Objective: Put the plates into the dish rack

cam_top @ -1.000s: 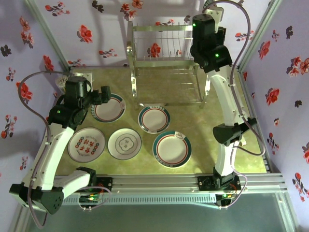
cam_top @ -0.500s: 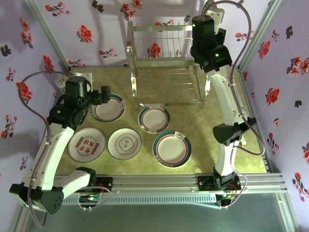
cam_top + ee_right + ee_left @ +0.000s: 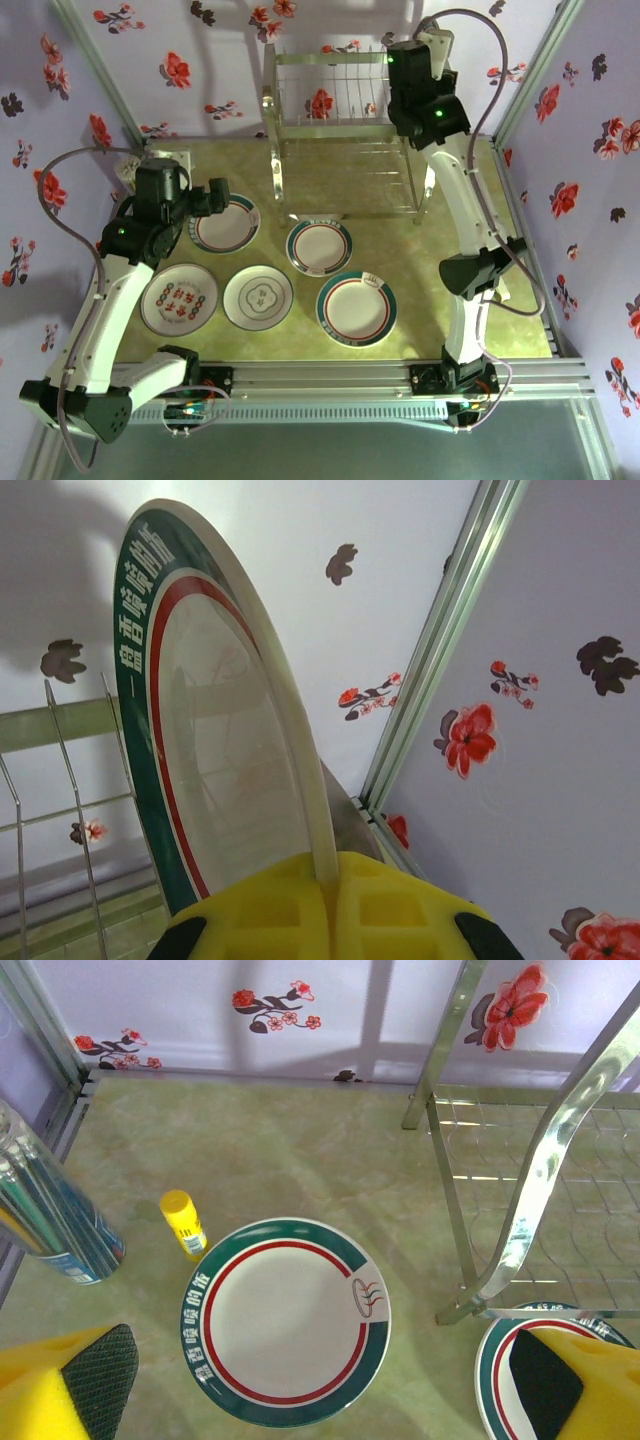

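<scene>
While right gripper pinched one plate upright by its rim, rack just beside, loading was in hand; next, presumably, lowering into a slot. Empty, left gripper gaped above another plate.

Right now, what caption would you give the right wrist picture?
Right claw shut on a green-and-red rimmed plate, held on edge near the dish rack.
</scene>
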Tool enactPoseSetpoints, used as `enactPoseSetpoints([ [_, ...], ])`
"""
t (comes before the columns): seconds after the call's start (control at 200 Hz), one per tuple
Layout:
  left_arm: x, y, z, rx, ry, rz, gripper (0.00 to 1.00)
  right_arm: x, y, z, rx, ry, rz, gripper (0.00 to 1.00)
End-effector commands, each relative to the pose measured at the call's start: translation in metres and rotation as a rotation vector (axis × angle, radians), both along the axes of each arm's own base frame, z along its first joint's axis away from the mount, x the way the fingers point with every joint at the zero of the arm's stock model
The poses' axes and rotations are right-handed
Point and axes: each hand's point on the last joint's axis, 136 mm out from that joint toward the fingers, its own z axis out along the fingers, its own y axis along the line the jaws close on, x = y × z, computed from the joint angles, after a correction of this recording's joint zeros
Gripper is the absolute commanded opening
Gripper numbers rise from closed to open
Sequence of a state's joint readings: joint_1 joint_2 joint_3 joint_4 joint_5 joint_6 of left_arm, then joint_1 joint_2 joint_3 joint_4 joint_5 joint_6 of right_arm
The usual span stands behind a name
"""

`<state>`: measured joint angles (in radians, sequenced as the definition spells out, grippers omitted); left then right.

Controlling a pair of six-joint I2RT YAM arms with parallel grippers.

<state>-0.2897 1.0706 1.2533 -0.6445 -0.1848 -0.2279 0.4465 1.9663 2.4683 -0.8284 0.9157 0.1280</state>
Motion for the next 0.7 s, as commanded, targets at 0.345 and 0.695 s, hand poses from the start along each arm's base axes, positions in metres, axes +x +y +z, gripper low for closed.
enactPoseSetpoints([
  [0.345,-0.002,0.005,-0.004,0.024,0.0,0.01,1.0,-0.014,0.008,0.008,0.06,-0.065,0.014,0.0],
  [0.695,-0.005,0.006,-0.003,0.013,-0.006,0.014,1.0,-0.015,0.019,0.011,0.044,-0.05,0.038,0.0],
])
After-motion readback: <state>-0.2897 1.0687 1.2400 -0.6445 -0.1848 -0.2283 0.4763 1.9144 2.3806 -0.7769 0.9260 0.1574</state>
